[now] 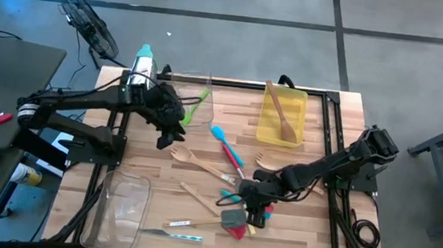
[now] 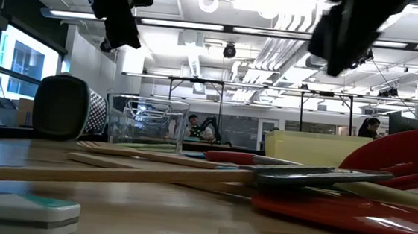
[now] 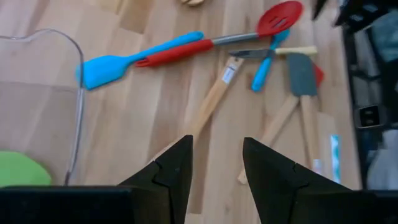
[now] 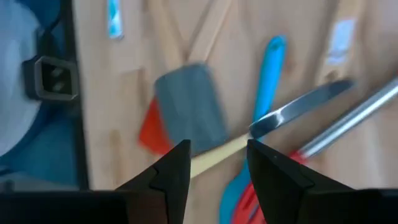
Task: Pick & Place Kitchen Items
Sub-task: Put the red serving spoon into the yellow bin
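From above, the left gripper [image 1: 174, 129] is hanging by the clear bin [image 1: 194, 97] holding a green spatula [image 1: 196, 107], fingers apart, gripping nothing. The right gripper [image 1: 255, 211] is hovering over the utensil pile, right beside the grey spatula [image 1: 231, 218], also released.

Table-level view: the red slotted spoon [image 2: 407, 166] is lying close up, with the clear bin far behind it.

Left wrist: the blue spatula [image 3: 134, 57] is sitting beside the bin's edge.

Right wrist: a knife [image 4: 305, 106] is lying across near the grey spatula.
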`<state>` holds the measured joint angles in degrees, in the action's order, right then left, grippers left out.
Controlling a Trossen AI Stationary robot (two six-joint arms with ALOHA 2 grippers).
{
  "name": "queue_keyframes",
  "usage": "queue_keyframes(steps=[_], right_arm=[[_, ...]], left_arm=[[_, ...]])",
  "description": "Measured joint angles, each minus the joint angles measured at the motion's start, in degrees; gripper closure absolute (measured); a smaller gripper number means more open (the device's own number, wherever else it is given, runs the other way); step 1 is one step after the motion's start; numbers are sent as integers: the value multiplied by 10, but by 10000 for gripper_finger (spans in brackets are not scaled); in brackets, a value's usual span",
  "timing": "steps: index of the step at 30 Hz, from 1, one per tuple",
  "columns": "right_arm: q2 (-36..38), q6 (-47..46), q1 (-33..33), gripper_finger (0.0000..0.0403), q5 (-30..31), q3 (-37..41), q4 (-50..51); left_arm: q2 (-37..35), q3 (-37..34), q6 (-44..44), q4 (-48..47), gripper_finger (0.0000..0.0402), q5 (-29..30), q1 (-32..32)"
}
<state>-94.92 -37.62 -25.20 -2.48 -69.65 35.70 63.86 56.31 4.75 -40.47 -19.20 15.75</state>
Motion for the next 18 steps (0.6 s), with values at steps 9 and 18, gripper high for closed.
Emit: queue_keyframes(steps=[9, 18], right_arm=[[-23, -94, -31, 255, 8, 0, 41], [-77, -89, -33, 254, 9, 0, 116]], left_arm=[[0, 0, 0, 0, 263, 56, -28], [0, 0, 0, -1, 263, 68, -27]])
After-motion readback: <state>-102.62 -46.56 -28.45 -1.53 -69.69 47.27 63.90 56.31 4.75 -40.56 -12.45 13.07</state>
